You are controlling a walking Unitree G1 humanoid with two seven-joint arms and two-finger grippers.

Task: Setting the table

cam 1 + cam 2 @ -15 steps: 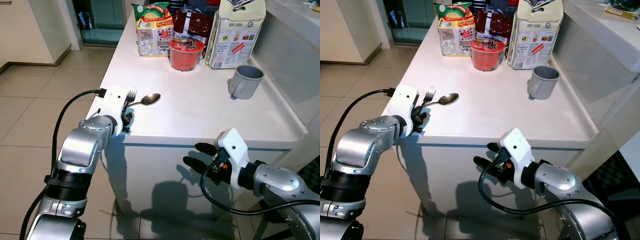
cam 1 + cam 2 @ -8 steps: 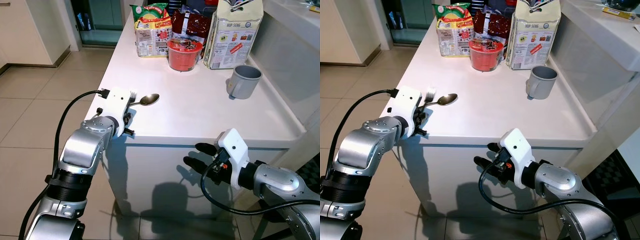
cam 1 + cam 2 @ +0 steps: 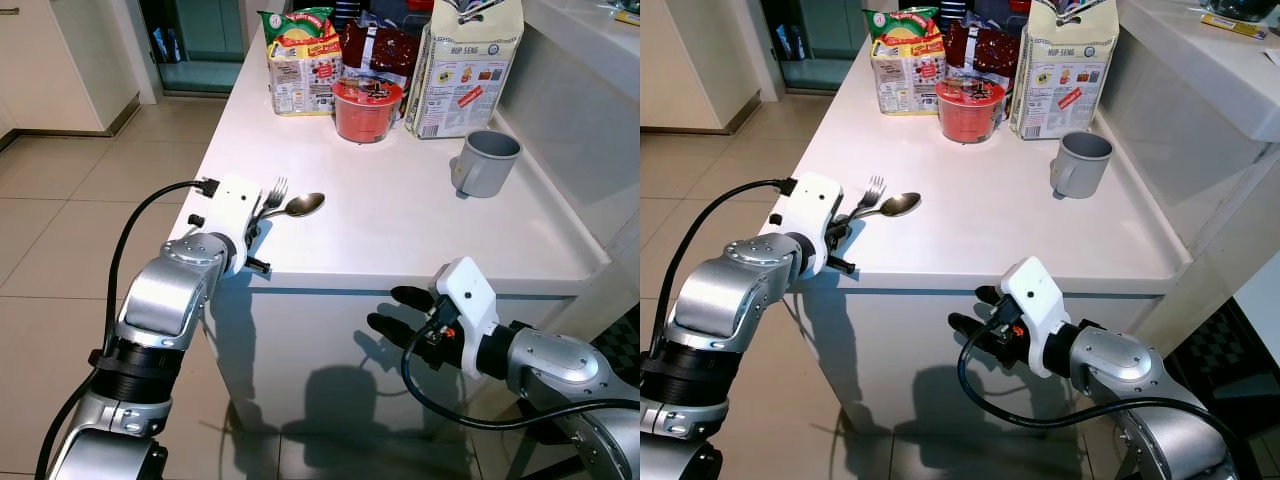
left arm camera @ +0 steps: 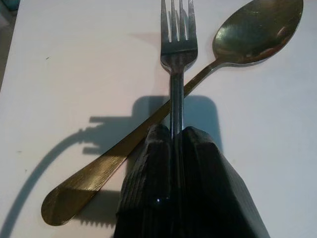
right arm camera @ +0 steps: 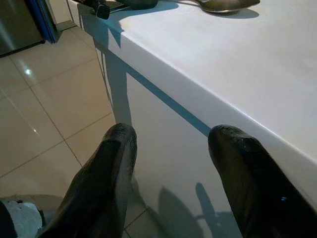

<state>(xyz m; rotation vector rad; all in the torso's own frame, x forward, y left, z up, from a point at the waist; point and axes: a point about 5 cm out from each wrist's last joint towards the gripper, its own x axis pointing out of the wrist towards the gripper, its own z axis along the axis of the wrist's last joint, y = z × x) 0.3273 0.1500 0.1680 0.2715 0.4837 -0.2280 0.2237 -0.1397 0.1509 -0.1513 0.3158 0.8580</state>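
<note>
Fork in left gripper, crossing spoon

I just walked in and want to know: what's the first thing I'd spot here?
The left claw pinching a fork at the near left corner of the white table, with a spoon lying crossed beneath it. Further back stand a red bowl and a grey mug.

left pincer clamped shut, arm low; right pincer spread apart, held low.
</note>
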